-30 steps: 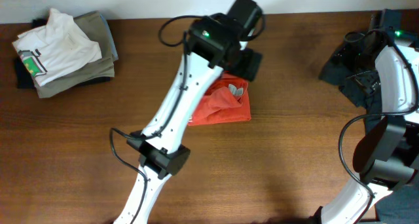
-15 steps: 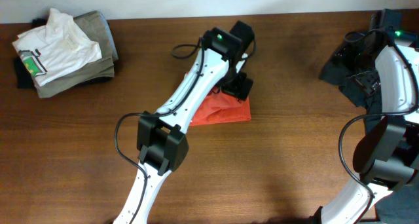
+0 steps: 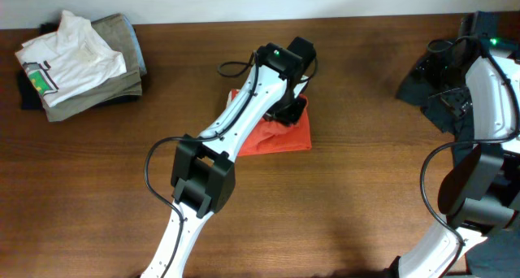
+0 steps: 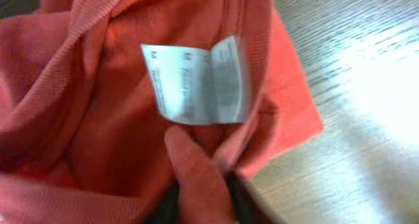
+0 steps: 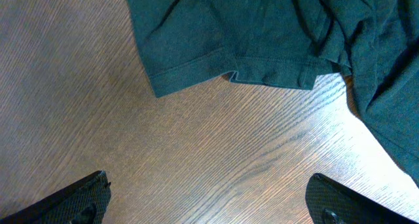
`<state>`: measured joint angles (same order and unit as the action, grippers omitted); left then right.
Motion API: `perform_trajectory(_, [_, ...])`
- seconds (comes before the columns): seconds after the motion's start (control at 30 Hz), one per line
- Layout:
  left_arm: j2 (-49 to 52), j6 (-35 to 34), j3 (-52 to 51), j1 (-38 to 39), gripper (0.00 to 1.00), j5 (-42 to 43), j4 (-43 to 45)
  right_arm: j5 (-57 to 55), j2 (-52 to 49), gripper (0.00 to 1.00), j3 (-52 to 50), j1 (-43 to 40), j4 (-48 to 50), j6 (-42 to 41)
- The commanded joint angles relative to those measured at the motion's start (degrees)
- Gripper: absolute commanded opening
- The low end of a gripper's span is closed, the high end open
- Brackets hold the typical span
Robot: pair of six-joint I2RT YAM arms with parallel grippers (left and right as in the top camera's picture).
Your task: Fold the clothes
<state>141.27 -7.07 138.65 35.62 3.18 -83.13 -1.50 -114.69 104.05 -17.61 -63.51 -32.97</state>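
Note:
The clothes, an orange-red T-shirt (image 3: 284, 138), lie bunched on the wooden table near the middle, partly under my left arm. In the left wrist view the red fabric (image 4: 98, 119) fills most of the frame, with a white care label (image 4: 196, 80) showing inside the collar. My left gripper (image 4: 203, 201) is shut on a pinched ridge of this fabric, a dark finger on each side of it. From above, the left gripper (image 3: 288, 109) sits over the shirt's middle. My right gripper (image 5: 209, 204) stands open over bare wood, holding nothing.
A dark teal garment (image 5: 262, 34) lies just ahead of the right gripper, at the table's far right (image 3: 426, 79). A white shirt with a green mark (image 3: 73, 54) rests on a folded khaki garment (image 3: 122, 79) at the back left.
My left gripper came down onto the orange-red shirt and closed on a fold of it, covering the white care label. The right arm has not moved.

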Motion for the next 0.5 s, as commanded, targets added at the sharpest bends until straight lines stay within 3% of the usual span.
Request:
perform_trajectory(0.0, [-1.0,0.1,2.3,2.3,0.01,0.7,-1.0,-0.7,0.2,0.99,0.4,-0.1,-0.2,-0.5])
perform_trajectory(0.17, [-1.0,0.1,2.3,5.3,0.03,0.9,-3.2,-0.7,0.2,0.99,0.4,-0.1,-0.2,-0.5])
perform_trajectory(0.23, [-1.0,0.1,2.3,6.6,0.11,1.6,-3.5,-0.7,0.2,0.99,0.4,-0.1,-0.2,-0.5])
perform_trajectory(0.47, [-0.9,0.0,0.7,10.1,0.23,1.6,-3.9,-0.7,0.2,0.99,0.4,-0.1,-0.2,-0.5])
